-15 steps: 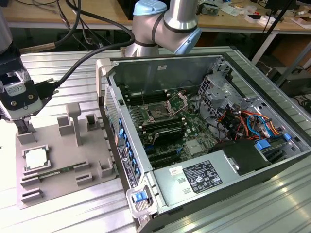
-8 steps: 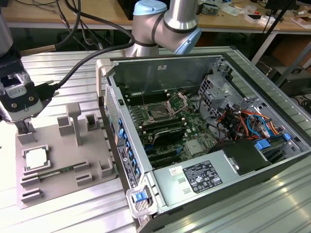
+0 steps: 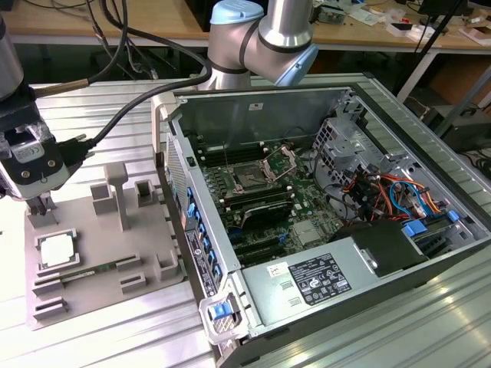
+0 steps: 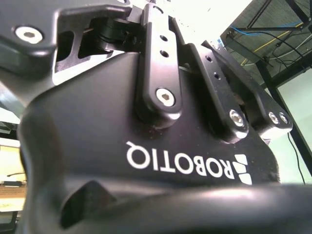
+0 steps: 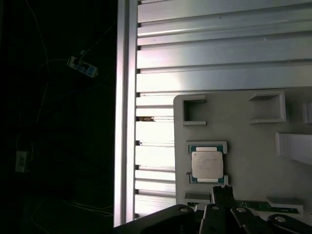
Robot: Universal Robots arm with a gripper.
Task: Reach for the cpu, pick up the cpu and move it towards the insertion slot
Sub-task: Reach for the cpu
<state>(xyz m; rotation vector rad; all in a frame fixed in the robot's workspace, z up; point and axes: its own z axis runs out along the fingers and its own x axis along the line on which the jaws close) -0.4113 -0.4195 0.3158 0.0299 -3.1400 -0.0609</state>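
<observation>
Nearest the exterior view's lens, the open grey metal computer case point(image 3: 230, 330) rests on the ribbed aluminium worktop point(image 3: 115, 337). Its green board carries the square dark insertion slot point(image 3: 249, 180), whose silver frame looks swung open. You are in the reach step. The black end effector point(image 3: 42, 211) hangs over the grey plastic tray point(image 3: 100, 253), just beside the small square silvery-topped cpu point(image 3: 57, 249). The cpu sits in a tray recess, well apart from the slot. I judge the grasp calls for centring over the chip. The end effector is shut.
</observation>
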